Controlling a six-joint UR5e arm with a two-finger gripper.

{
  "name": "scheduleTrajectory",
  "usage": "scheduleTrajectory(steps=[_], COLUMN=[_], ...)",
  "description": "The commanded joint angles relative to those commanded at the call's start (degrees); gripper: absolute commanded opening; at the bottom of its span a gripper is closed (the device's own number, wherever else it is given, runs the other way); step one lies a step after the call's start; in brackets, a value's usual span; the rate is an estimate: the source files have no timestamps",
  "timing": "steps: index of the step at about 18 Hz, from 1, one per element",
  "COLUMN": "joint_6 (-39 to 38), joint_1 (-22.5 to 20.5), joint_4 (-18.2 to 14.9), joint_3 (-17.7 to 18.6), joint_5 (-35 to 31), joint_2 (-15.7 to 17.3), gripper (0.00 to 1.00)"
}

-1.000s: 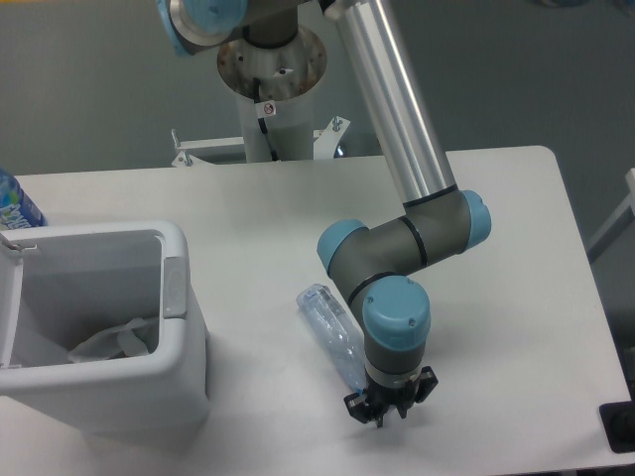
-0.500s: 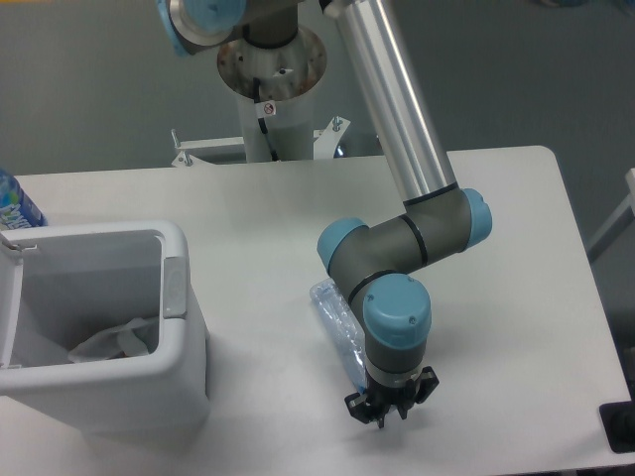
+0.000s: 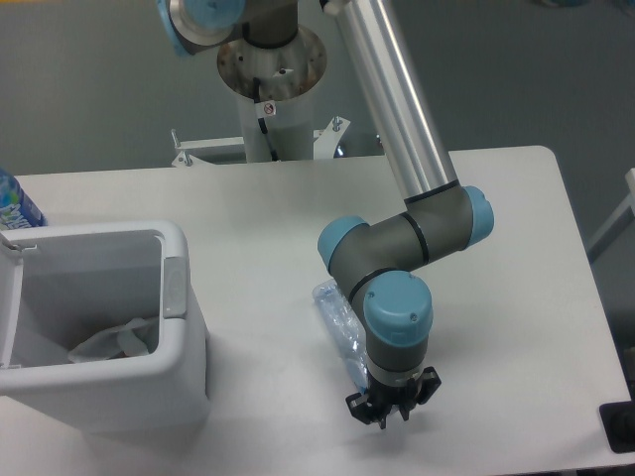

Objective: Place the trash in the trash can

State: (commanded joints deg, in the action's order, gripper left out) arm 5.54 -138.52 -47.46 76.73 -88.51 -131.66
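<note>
The pincer (image 3: 389,415) hangs low over the near part of the bench (image 3: 516,297), pointing straight down; only its dark lower edge shows beneath the blue-capped wrist, so whether it is released, clenched or grasping anything cannot be told. The arm's wrist (image 3: 397,322) stands directly in front of it and hides the fingers.

The crushed bottle (image 3: 335,319) lies on the bench just left of the wrist. Its long axis runs diagonally, from an end at upper left, nearer the bin, down and to the right toward the pincer. The lower right end passes behind the wrist and is hidden, so any contact between bottle and pincer cannot be made out; which end carries the neck is also unclear.

The trash can (image 3: 184,327) stands at the left of the bench, well apart from the bottle, with a grey latch (image 3: 175,287) on the side facing the arm. Its left part is cut off by the frame. The crumpled wrapper (image 3: 114,340) lies inside it, at the bottom.

At the far left edge, an upright bottle with a blue label (image 3: 14,204) is mostly cut off by the frame.
</note>
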Motion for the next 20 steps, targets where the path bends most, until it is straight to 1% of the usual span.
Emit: scheduleTrajectory(steps=[8,20], joint_6=[0.2,0.2], joint_1=[-0.9,-1.7], joint_4=[0.3,0.3], joint_3=[0.0,-0.2], joint_5=[0.4,2.0], joint_2=[1.9,3.3], gripper=[0.39,0.38])
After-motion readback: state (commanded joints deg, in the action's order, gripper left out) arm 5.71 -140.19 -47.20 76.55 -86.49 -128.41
